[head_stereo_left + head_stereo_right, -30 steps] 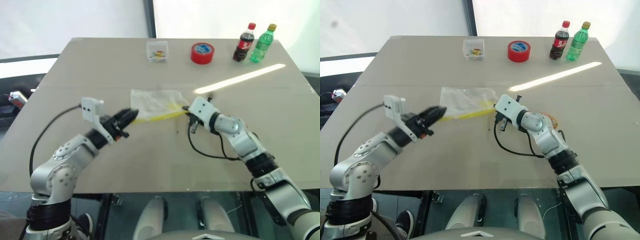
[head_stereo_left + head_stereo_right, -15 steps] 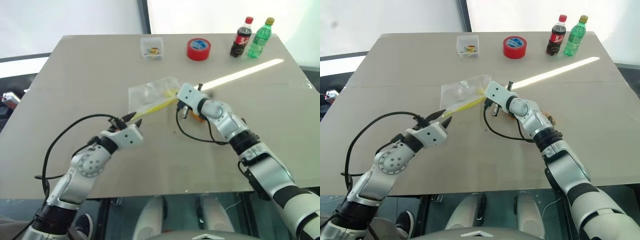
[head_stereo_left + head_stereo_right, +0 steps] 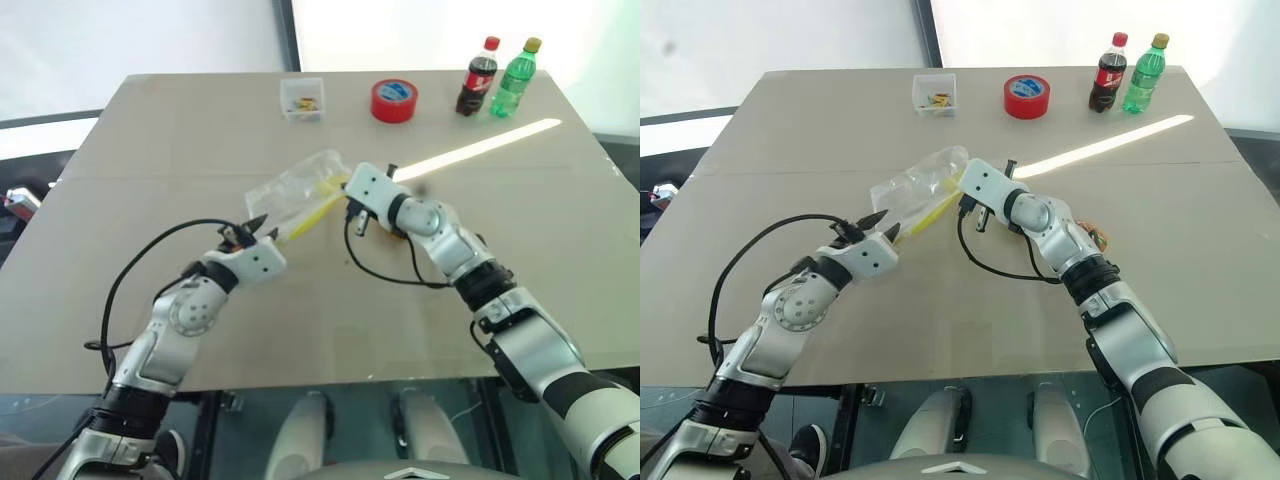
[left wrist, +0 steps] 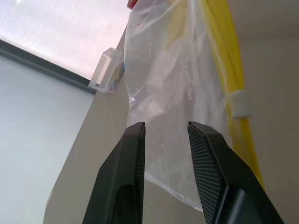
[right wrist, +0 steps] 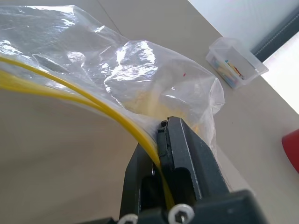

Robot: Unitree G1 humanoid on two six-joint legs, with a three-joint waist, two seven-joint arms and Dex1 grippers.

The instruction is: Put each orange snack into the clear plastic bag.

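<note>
Along the far edge of the tabletop [image 3: 150,150] stood a small clear box [image 3: 303,98], a red tape roll [image 3: 394,101], a cola bottle [image 3: 476,78] and a green bottle [image 3: 512,78], all well apart from the arms. Mid-table, the clear plastic bag [image 3: 296,192] hung lifted between both grippers. The right gripper [image 5: 161,140] had its jaws clamped on the bag's yellow seal strip. The left gripper [image 4: 166,135] held its jaws partly apart astride the bag's opposite end; whether they pinched it I could not tell. An orange snack [image 3: 1095,238] lay partly hidden behind the right forearm. Bare tabletop lay open on the near and left sides.
</note>
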